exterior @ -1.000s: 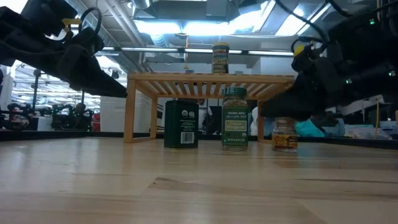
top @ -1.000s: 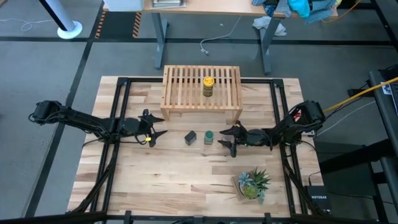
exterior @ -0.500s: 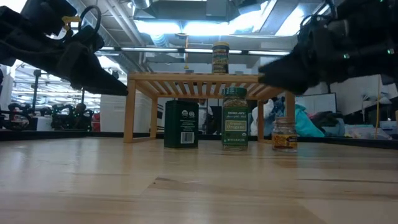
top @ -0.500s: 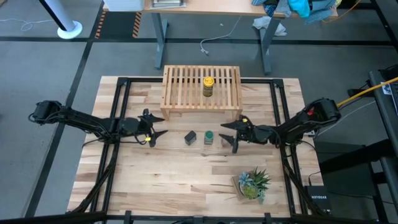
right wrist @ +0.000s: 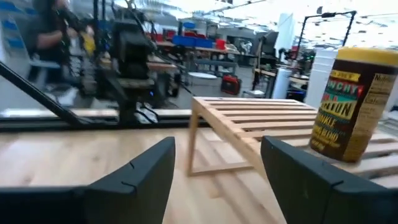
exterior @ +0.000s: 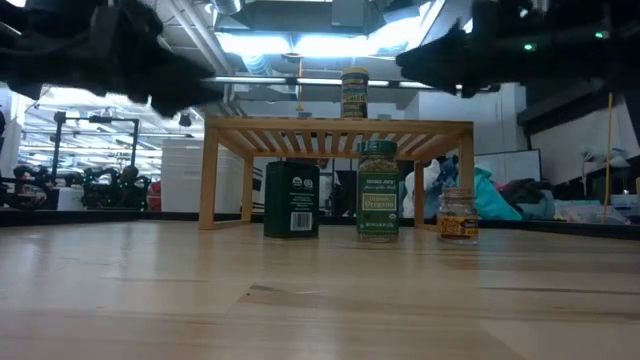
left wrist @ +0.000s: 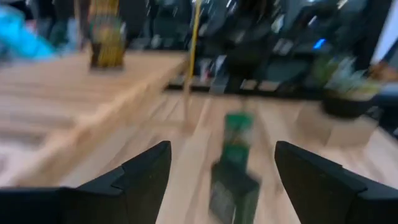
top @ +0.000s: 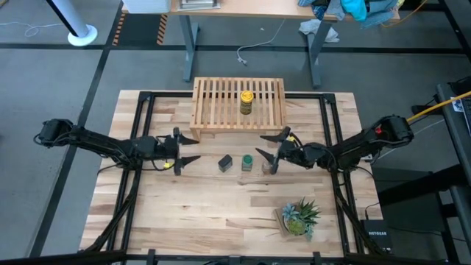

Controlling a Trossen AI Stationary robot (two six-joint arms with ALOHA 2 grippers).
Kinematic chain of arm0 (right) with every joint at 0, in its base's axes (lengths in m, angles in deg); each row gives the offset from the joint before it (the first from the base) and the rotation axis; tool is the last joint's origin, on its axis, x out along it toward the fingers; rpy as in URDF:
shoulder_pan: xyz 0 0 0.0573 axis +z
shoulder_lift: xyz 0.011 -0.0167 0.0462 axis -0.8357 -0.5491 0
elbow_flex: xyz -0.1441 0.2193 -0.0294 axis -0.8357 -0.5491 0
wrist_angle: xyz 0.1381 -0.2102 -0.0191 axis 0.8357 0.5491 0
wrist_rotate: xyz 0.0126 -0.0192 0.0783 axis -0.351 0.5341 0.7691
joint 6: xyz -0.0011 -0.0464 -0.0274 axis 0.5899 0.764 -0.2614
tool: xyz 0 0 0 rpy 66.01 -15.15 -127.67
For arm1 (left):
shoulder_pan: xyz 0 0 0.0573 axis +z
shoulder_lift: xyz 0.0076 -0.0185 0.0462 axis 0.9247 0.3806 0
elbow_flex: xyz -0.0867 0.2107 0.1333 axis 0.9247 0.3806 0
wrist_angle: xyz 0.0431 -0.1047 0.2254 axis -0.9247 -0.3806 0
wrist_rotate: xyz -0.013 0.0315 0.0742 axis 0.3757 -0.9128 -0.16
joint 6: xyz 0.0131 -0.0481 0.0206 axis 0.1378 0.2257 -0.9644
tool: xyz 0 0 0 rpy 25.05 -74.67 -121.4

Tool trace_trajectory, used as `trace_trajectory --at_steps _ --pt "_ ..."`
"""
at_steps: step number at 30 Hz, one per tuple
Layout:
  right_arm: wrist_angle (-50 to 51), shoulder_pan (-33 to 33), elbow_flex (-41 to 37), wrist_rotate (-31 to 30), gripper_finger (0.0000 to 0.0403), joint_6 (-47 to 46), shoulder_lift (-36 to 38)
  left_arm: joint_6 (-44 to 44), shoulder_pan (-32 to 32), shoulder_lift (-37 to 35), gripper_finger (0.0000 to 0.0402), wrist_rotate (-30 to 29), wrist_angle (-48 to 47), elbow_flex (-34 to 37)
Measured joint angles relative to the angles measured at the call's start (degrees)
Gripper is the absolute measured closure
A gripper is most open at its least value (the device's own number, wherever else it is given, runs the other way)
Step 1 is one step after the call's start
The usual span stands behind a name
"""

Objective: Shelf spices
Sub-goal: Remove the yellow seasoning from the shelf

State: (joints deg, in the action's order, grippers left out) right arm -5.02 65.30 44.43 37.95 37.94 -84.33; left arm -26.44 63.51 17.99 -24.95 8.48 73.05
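Right gripper (top: 271, 152): fingers spread wide, empty; now raised off the table, above and just right of the jar row, where a second ago sat low beside the tiny jar.
Left gripper (top: 186, 148): fingers spread wide, empty; hovering left of the black tin, shifted slightly toward it since a second ago.
Change in the low view: both dark arms now up at the top edge, well above shelf height; earlier hung lower at either side.
Black tin (top: 225, 163): upright on the table, near side of the shelf, leftmost in the row; unmoved.
Green-lidded jar (top: 247, 160): upright just right of the tin, apart from it; unmoved.
Tiny grey-topped jar (exterior: 457, 215): upright on the table, right end of the row, beneath the right gripper; unmoved.
Yellow-lidded jar (top: 246, 101): upright on the slatted top, right of centre; unmoved.
Shelf (top: 213, 103): at the far middle of the table, slats bare on the left half.
Plant (top: 299, 216): near right corner, well apart from the row.
Table (top: 213, 213): bare wood across the near left and centre; open strip between row and shelf legs.
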Motion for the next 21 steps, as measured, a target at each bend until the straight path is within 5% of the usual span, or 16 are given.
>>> trace_trajectory --at_steps 9,14,21 --pt "10.47 -8.46 7.54 1.6 0.016 -0.13 0.0 -11.62 0.49 0.0 0.0123 3.97 6.79 -3.97" --pt "19.99 -14.54 11.25 10.61 0.016 -0.5 0.0 -15.69 4.18 0.14 0.0123 2.55 0.31 -9.66" --pt "28.83 -19.69 15.02 11.94 0.016 -2.79 -0.02 -14.97 11.73 0.26 0.0123 2.78 -13.82 -15.99"
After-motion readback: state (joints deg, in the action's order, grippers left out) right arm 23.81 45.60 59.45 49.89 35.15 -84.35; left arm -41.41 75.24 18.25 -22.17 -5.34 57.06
